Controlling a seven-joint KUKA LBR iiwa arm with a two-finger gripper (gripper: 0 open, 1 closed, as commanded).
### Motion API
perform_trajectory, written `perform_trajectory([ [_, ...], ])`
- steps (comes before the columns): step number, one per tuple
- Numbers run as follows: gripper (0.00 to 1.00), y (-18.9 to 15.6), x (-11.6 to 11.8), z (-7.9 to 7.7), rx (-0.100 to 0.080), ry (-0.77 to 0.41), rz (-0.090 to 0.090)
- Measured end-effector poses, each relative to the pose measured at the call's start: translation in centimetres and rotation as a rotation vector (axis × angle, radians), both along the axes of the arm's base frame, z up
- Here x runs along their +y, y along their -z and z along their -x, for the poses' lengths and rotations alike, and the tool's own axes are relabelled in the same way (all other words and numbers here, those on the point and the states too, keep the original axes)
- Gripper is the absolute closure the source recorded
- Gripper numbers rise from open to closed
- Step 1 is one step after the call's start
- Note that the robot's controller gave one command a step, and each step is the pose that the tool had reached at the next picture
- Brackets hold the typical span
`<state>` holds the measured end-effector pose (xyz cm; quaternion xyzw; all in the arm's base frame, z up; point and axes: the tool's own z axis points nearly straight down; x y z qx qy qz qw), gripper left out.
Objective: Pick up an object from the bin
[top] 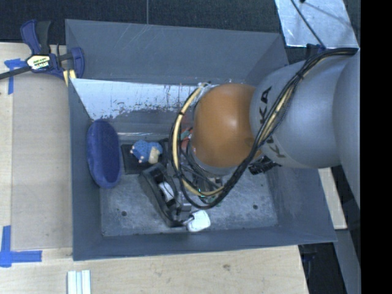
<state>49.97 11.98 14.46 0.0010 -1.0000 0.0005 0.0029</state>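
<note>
Three loose things lie in your bin (86,225): a blue oval pad (103,153) at nine o'clock, a small blue-and-yellow toy (147,152) just beside it, and a white lump (199,221) at six o'clock. Your gripper (174,207) is low at the lump's twelve o'clock, under the orange wrist cover (223,124). You cannot tell whether it is open or closed.

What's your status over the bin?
Gripper low in bin, front middle, grip unreadable. White lump, long black thing right beside it. Blue oval, small blue toy view-left.
</note>
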Motion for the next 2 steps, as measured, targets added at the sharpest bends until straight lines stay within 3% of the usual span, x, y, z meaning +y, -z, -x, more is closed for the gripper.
perform_trajectory([
  [1,0.0,6.6,1.4,-7.2,0.085,0.34,0.019],
  [2,0.0,4.5,1.3,-7.5,0.009,-0.052,-0.001],
])
